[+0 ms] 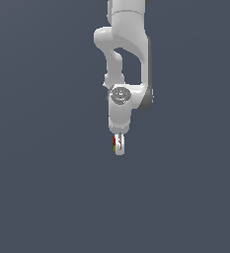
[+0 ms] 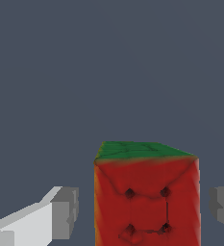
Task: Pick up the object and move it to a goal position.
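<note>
The object is a small tiled cube; the wrist view shows a red face and a green one. It sits between the fingers of my white gripper. One grey pad and the other each stand a narrow gap off the cube's sides, so the gripper is open around it. In the exterior view the gripper points straight down and is seen edge-on. Only a thin red, yellow and green sliver of the object shows beside the finger.
A plain dark grey-blue surface fills both views. The white arm comes down from the top middle of the exterior view. No other thing is in view.
</note>
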Robot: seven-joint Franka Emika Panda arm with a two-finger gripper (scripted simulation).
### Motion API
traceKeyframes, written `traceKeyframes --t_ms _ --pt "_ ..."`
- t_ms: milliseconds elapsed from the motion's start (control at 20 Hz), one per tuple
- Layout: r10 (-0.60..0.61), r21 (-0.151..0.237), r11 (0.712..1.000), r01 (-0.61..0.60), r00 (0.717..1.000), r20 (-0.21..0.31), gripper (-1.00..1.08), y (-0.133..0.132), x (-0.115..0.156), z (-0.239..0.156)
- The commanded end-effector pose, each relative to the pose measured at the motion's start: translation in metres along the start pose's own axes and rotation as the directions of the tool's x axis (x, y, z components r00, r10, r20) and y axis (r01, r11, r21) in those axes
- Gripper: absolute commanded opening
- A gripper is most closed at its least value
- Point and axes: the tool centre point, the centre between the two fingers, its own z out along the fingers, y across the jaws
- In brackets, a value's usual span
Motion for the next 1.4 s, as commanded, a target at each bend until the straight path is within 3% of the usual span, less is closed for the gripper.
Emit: traceKeyframes --t_ms 0,300,350,1000,1350 --pt "0.001 0.0 1.0 -0.001 1.0 0.0 1.0 0.0 0.0 0.011" --pt "0.002 0.0 1.0 -0.002 1.0 0.0 1.0 0.0 0.0 0.022" --pt "0.002 0.0 1.0 -0.002 1.0 0.0 -1.0 0.0 0.0 0.022" --pt "0.002 0.001 1.0 -0.002 1.0 0.0 -1.0 -0.001 0.001 0.018" --pt "0.002 0.001 1.0 -0.002 1.0 0.001 -1.0 -0.003 0.013 -0.008"
